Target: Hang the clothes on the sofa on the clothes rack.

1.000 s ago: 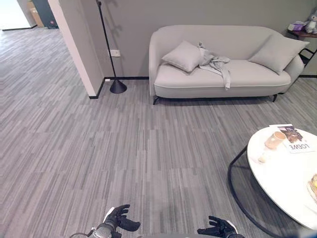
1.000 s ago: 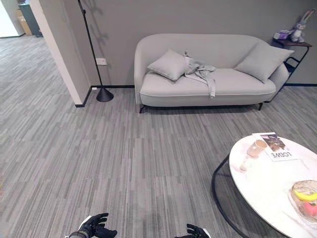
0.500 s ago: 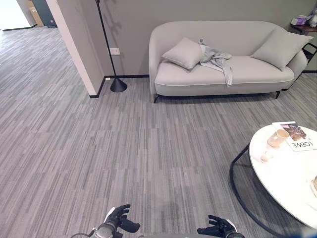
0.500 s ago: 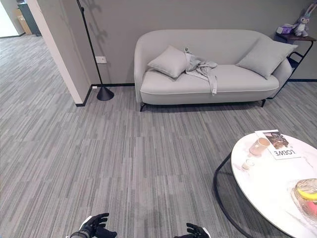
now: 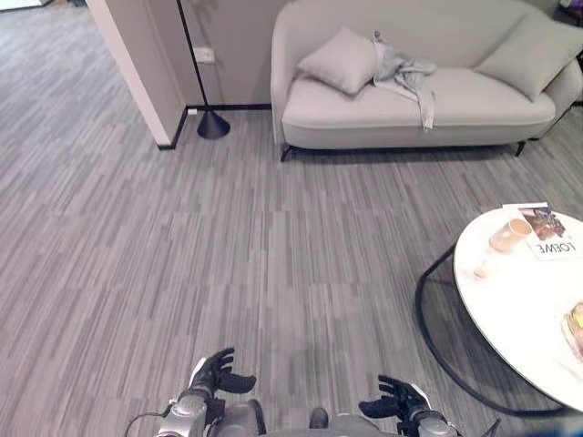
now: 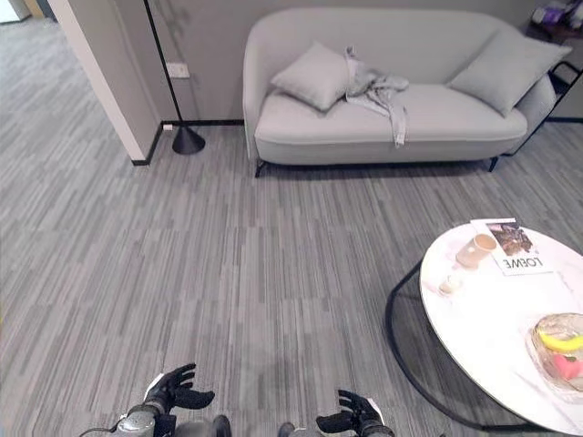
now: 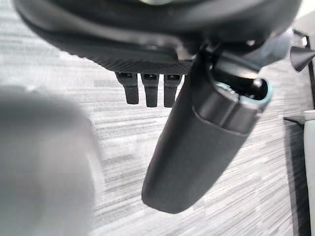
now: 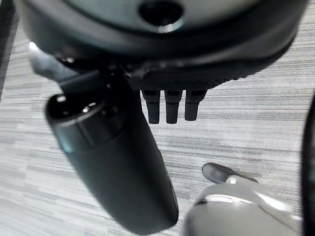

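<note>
A light grey garment lies crumpled on the pale sofa, beside the left cushion, with one sleeve hanging over the seat's front edge. It is far across the floor from both hands. My left hand hangs low at the near edge, fingers relaxed and apart, holding nothing. My right hand is at the same height, open and empty too. In the left wrist view the left hand's fingers are straight, and in the right wrist view the right hand's fingers are straight.
A round white table on a black frame stands at the right, with a cup, a magazine and a bowl of fruit. A black floor lamp stands by a wall corner. A second cushion rests on the sofa's right end.
The whole scene has shifted: the camera has tipped down and come nearer, so the sofa sits higher in the picture. Both hands show a little more at the near edge.
</note>
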{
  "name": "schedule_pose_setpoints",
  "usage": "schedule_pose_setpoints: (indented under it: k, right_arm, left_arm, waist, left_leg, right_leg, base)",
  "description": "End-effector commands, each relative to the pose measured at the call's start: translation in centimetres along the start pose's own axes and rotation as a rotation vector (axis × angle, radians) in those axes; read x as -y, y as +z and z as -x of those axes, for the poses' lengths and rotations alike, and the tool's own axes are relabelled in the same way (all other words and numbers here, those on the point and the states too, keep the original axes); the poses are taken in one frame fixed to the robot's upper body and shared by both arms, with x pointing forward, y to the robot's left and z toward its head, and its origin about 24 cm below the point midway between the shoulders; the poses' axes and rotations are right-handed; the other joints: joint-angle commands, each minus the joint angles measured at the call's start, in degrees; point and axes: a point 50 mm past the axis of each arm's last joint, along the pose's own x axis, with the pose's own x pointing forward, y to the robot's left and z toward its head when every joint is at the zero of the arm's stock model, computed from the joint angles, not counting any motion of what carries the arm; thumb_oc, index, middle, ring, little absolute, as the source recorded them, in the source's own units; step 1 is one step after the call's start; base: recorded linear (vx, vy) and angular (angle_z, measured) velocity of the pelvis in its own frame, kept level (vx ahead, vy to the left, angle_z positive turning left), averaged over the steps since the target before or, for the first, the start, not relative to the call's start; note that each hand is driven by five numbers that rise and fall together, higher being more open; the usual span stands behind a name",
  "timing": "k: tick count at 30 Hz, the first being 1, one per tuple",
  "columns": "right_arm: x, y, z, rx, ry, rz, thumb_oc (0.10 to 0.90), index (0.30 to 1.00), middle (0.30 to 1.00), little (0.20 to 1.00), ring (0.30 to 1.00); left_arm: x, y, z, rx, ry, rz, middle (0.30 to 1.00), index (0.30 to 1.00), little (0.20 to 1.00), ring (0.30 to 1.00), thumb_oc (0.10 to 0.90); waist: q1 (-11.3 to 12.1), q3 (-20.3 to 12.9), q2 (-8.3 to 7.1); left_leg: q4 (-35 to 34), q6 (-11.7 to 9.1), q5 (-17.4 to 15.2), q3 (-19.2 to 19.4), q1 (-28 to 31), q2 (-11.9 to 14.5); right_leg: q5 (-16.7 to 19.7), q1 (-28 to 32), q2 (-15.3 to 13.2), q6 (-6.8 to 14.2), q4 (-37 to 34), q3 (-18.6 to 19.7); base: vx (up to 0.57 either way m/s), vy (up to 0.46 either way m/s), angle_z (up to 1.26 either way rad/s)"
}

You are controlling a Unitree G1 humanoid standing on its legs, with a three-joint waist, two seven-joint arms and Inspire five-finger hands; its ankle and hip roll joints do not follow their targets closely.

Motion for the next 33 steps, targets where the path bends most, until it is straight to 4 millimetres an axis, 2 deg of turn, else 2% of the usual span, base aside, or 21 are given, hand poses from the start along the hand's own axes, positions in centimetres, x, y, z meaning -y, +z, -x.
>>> schedule_pose_setpoints:
  k: [1,2,3,4,5,7,8,9,11,12,13,16,18,20,23,24,26,28,31,32,33]
  right_arm:
    - [2.0,2.2,0.4,0.129,-0.054,0.013,0.800,0.900,0.900,0.900,0.900]
    - [2.0,2.2,0.4,0.129,-0.054,0.013,0.800,0.900,0.900,0.900,0.900]
    - [2.0,2.7,0.4,0.151,-0.050,0.019,0.800,0.900,0.900,0.900,0.900]
    - [1.9,3.2,0.5,0.178,-0.048,0.025,0.800,0.900,0.900,0.900,0.900]
    - [1.9,3.2,0.5,0.177,-0.048,0.025,0.800,0.900,0.900,0.900,0.900]
    - [1.9,3.8,0.4,0.200,-0.050,0.003,0.800,0.900,0.900,0.900,0.900]
    - [1.9,3.8,0.4,0.199,-0.049,0.004,0.800,0.900,0.900,0.900,0.900]
    - [1.3,3.9,0.4,0.206,-0.015,0.024,0.800,0.900,0.900,0.900,0.900]
    - [0.9,3.8,0.4,0.204,0.010,0.049,0.800,0.900,0.900,0.900,0.900]
    - [0.3,3.6,0.5,0.204,0.041,0.061,0.800,0.900,0.900,0.900,0.900]
    - [0.1,3.3,0.5,0.193,0.053,0.075,0.800,0.900,0.900,0.900,0.900]
    - [-0.2,3.1,0.3,0.174,0.069,0.112,0.800,0.900,0.900,0.900,0.900]
    - [-0.2,3.2,0.2,0.170,0.060,0.101,0.800,0.900,0.900,0.900,0.900]
    - [-0.3,3.0,0.2,0.160,0.059,0.084,0.800,0.900,0.900,0.900,0.900]
    - [0.0,2.8,0.2,0.146,0.053,0.093,0.800,0.900,0.900,0.900,0.900]
    - [0.0,2.8,0.2,0.146,0.053,0.094,0.800,0.900,0.900,0.900,0.900]
    - [0.1,2.8,0.1,0.137,0.051,0.085,0.800,0.900,0.900,0.900,0.900]
    - [0.2,2.4,0.1,0.119,0.050,0.101,0.800,0.900,0.900,0.900,0.900]
    - [0.3,1.1,0.3,0.076,0.048,0.090,0.800,0.900,0.900,0.900,0.900]
    - [0.7,0.4,0.4,0.058,0.044,0.096,0.800,0.900,0.900,0.900,0.900]
    - [0.7,0.4,0.4,0.058,0.044,0.096,0.800,0.900,0.900,0.900,0.900]
  left_arm:
    - [-0.1,3.5,-0.6,0.132,0.017,0.056,0.900,0.900,0.900,0.900,0.800]
    - [-0.1,3.5,-0.6,0.132,0.017,0.056,0.900,0.900,0.900,0.900,0.800]
    - [-0.2,2.9,-0.5,0.115,0.017,0.058,0.900,0.900,0.900,0.900,0.800]
    - [-0.4,1.9,-0.3,0.087,0.022,0.045,0.900,0.900,0.900,0.900,0.800]
    - [-0.4,1.9,-0.2,0.087,0.022,0.045,0.900,0.900,0.900,0.900,0.800]
    - [-1.0,0.5,-0.1,0.034,0.048,0.014,0.900,0.900,0.900,0.900,0.800]
    - [-1.0,0.4,0.0,0.034,0.049,0.014,0.900,0.900,0.900,0.900,0.800]
    - [-1.9,-1.0,0.3,-0.015,0.091,0.084,0.900,0.900,0.900,0.900,0.800]
    - [-2.1,-1.5,0.5,-0.027,0.102,0.098,0.900,0.900,0.900,0.900,0.800]
    - [-2.5,-1.6,0.6,-0.024,0.110,0.106,0.900,0.900,0.900,0.900,0.800]
    - [-2.6,-1.8,0.6,-0.034,0.103,0.091,0.900,0.900,0.900,0.900,0.800]
    - [-3.4,-1.7,0.6,-0.038,0.112,0.048,0.900,0.900,0.900,0.900,0.800]
    - [-3.5,-0.7,0.3,-0.019,0.111,0.002,0.900,0.900,0.900,0.900,0.800]
    - [-3.1,0.2,0.0,0.016,0.095,-0.008,0.900,0.900,0.900,0.900,0.800]
    - [-2.5,1.0,-0.1,0.053,0.065,-0.032,0.900,0.900,0.900,0.900,0.800]
    - [-2.5,1.0,-0.1,0.052,0.064,-0.031,0.900,0.900,0.900,0.900,0.800]
    - [-2.1,1.4,-0.2,0.064,0.046,-0.076,0.900,0.900,0.900,0.900,0.800]
    - [-1.9,1.4,-0.4,0.058,0.044,-0.098,0.900,0.900,0.900,0.900,0.800]
    - [-1.4,0.8,-0.3,0.040,0.016,-0.096,0.900,0.900,0.900,0.900,0.800]
    - [-1.1,0.4,-0.3,0.022,0.007,-0.125,0.900,0.900,0.900,0.900,0.800]
    - [-1.1,0.4,-0.3,0.022,0.007,-0.125,0.900,0.900,0.900,0.900,0.800]
  waist:
    - [0.14,-0.09,-2.27]
    - [0.15,-0.08,-2.27]
    - [0.69,-0.63,-2.23]
    - [1.33,-1.25,-1.46]
    - [1.36,-1.19,-1.53]
    - [1.51,-1.96,-1.56]
    - [1.62,-1.95,-1.78]
    - [2.42,-3.42,-1.46]
    - [3.53,-4.54,-1.83]
    - [4.90,-6.40,-2.81]
    - [5.39,-6.80,-3.71]
    - [4.41,-6.03,-5.04]
    - [2.89,-5.01,-3.98]
    - [1.40,-4.19,-2.48]
    - [-1.51,-3.12,-0.45]
    - [-1.52,-2.99,-0.24]
    - [-4.01,-2.19,-0.23]
    - [-5.82,-1.76,0.15]
    - [-6.11,-2.86,0.51]
    - [-6.58,-3.03,0.18]
    - [-6.62,-2.99,0.20]
  left_leg:
    - [-3.09,0.83,-3.87,2.21,-3.71,2.01]
    - [-3.10,0.83,-3.87,2.22,-3.70,2.00]
    - [-10.27,0.89,-3.64,2.43,-3.31,2.32]
    - [-27.79,-0.34,1.91,2.07,-1.69,3.56]
    - [-28.15,-0.33,2.10,2.15,-1.41,3.47]
    - [-38.17,-1.64,3.49,5.36,-4.58,5.50]
    - [-38.17,-1.63,3.28,5.58,-4.37,5.35]
    - [-38.17,-1.20,3.11,8.12,-3.46,5.49]
    - [-38.17,-1.07,5.30,6.97,-2.12,3.77]
    - [-38.13,0.19,8.45,6.20,-0.36,1.48]
    - [-37.95,1.41,7.71,6.88,1.39,-0.17]
    - [-38.17,4.95,1.96,8.66,8.26,-5.20]
    - [-38.17,6.70,-2.70,9.96,12.86,-5.72]
    - [-38.17,6.82,-5.57,10.26,16.47,-5.42]
    - [-38.17,6.02,-8.76,9.73,20.92,-5.53]
    - [-38.17,5.92,-8.83,9.71,21.13,-5.26]
    - [-38.17,4.12,-12.16,9.43,25.57,-6.44]
    - [-38.17,3.38,-14.33,9.24,28.19,-6.85]
    - [-38.17,2.85,-16.03,8.34,31.00,-7.26]
    - [-38.17,2.62,-13.59,7.44,31.92,-7.56]
    - [-38.17,2.60,-13.59,7.41,31.95,-7.53]
  right_leg:
    - [1.48,5.68,-1.00,3.34,-9.05,-0.81]
    - [1.48,5.69,-1.01,3.34,-9.05,-0.80]
    - [0.58,6.28,-0.83,4.09,-9.28,-0.70]
    - [-1.13,7.81,-0.53,5.07,-9.28,-0.56]
    - [-1.14,7.90,-0.60,5.09,-9.28,-0.54]
    - [-3.94,12.02,-0.71,5.71,-9.28,-0.53]
    - [-4.04,12.13,-0.95,5.76,-9.28,-0.40]
    - [-4.37,14.54,-1.02,6.92,-9.28,0.54]
    - [-4.37,16.01,-2.09,7.82,-8.86,1.11]
    - [-2.23,15.17,-4.60,8.85,-3.11,2.55]
    - [1.40,14.09,-6.21,10.00,2.09,2.58]
    - [17.96,5.04,-13.76,13.20,23.65,1.82]
    - [21.35,-2.45,-19.50,13.92,31.84,-0.86]
    - [16.20,-7.44,-20.77,12.33,28.31,-4.44]
    - [12.51,-12.79,-16.18,12.08,14.65,-4.84]
    - [12.70,-12.31,-15.83,12.00,14.12,-5.04]
    - [16.44,-15.79,-10.02,14.55,-7.42,-4.17]
    - [16.88,-22.79,-9.56,16.63,-9.28,-3.28]
    - [17.27,-20.31,-8.86,16.42,-9.28,-6.36]
    - [18.24,-19.81,-8.14,15.08,-9.28,-4.83]
    - [18.21,-19.75,-8.14,15.07,-9.28,-4.87]
  base:
    - [0.17,0.003,0.15]
    - [0.27,0.020,0.07]
    - [0.47,0.094,-0.03]
    - [0.47,0.093,-0.22]
    - [0.50,0.097,-0.42]
    - [0.55,0.071,-0.22]
    - [0.84,0.142,0.00]
    - [0.78,0.154,-0.23]
    - [0.77,0.172,-0.43]
    - [0.68,0.198,-0.60]
    - [0.90,0.284,-0.94]
    - [0.56,0.278,-0.69]
    - [0.52,0.259,-0.09]
    - [0.54,0.095,0.19]
    - [0.47,-0.056,0.05]
    - [0.34,-0.102,0.17]
    - [0.66,-0.174,0.28]
    - [0.57,-0.130,0.22]
    - [0.64,-0.233,0.47]
    - [0.40,-0.191,0.11]
    - [0.53,-0.340,0.38]
